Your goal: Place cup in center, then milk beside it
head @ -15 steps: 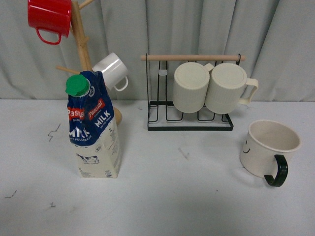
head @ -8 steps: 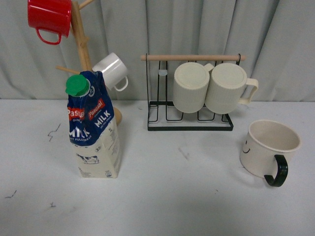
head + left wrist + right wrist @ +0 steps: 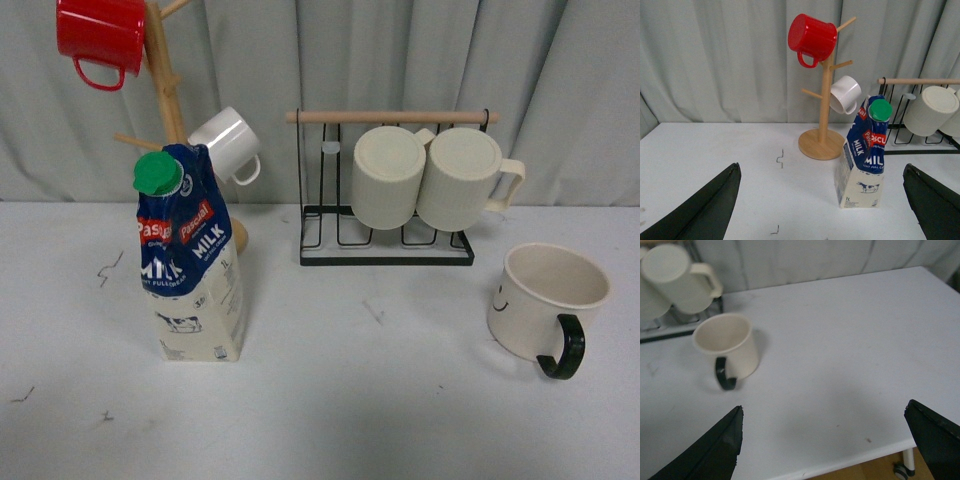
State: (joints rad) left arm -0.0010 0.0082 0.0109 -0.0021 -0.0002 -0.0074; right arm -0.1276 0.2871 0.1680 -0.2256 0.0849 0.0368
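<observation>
The cup (image 3: 545, 305), a wide cream mug with a black handle and a small smiley face, stands upright on the table at the right. It also shows in the right wrist view (image 3: 729, 349). The milk (image 3: 188, 258), a tall blue carton with a green cap, stands upright at the left and shows in the left wrist view (image 3: 864, 155). Neither arm shows in the front view. My left gripper (image 3: 822, 205) is open and empty, well short of the milk. My right gripper (image 3: 824, 442) is open and empty, hovering near the table's edge, apart from the cup.
A wooden mug tree (image 3: 165, 80) with a red mug (image 3: 100, 38) and a white mug (image 3: 228, 143) stands behind the milk. A black wire rack (image 3: 385, 240) holds two ribbed cream mugs (image 3: 425, 178) at the back centre. The table edge (image 3: 850, 465) lies under my right gripper.
</observation>
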